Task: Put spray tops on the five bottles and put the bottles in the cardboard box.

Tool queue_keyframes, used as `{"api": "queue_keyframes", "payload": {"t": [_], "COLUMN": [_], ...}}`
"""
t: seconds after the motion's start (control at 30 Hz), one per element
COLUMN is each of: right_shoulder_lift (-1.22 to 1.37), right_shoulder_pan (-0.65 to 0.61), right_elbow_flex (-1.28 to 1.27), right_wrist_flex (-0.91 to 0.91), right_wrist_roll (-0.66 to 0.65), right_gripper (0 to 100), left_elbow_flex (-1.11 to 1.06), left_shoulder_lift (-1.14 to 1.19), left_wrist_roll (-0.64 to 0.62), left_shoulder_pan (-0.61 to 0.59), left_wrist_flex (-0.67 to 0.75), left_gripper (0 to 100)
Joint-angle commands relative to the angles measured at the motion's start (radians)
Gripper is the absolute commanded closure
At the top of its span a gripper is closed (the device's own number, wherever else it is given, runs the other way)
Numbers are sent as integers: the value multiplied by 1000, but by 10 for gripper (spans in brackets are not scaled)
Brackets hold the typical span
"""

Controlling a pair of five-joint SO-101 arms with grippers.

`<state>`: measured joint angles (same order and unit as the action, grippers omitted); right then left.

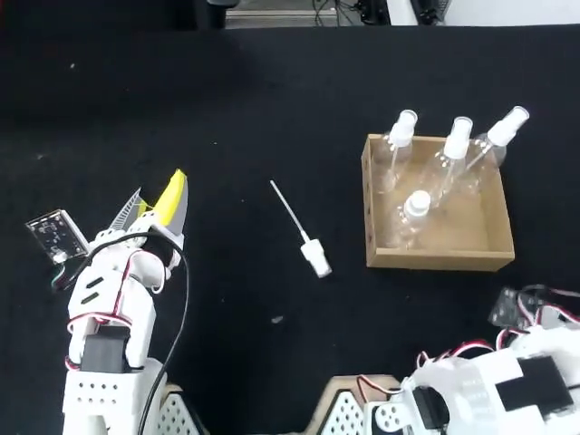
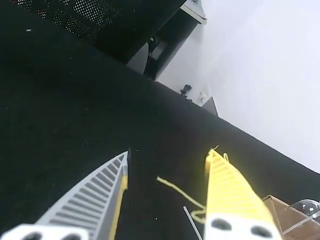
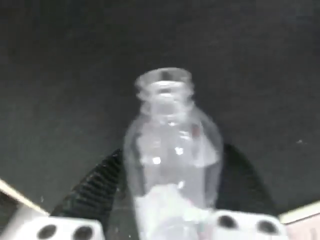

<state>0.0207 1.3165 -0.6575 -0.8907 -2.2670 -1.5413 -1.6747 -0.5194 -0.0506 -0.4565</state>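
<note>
I found the left gripper [image 2: 169,155] released, its ribbed grey and yellow fingers spread with nothing between them, hanging over the black tabletop [image 1: 227,109] toward its left edge. The right gripper [image 3: 172,149] was still closing around a clear plastic bottle [image 3: 170,165], which had a round shoulder and an open threaded neck with no cap. Its dark ribbed fingers stood on either side of the bottle.

The square cardboard box [image 1: 435,261] stood near the right edge. It held four clear bottles [image 1: 412,217], each with a white spray top: three leaned along the far wall and one was nearer the middle of the box. One loose white spray top [image 1: 314,256], with a thin straight tube, lay about mid-tabletop, apart from the box.
</note>
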Motion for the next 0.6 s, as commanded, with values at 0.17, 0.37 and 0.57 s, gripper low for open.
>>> {"api": "queue_keyframes", "payload": {"t": [0.17,0.37,0.57], "right_shoulder_lift": [-7,-2,-2], "right_shoulder_pan": [-34,3,-80], "right_elbow_flex": [90,111,108], "right_wrist_flex": [-9,-2,-6], "right_wrist_roll": [879,1530,1536], "right_gripper": [983,940,783], "left_elbow_flex": [13,13,13], "left_shoulder_lift": [-11,-11,-11], "left_wrist_roll": [11,11,11], "left_shoulder_pan": [12,12,12], "left_wrist_flex": [8,8,8], "left_gripper": [766,766,766]}}
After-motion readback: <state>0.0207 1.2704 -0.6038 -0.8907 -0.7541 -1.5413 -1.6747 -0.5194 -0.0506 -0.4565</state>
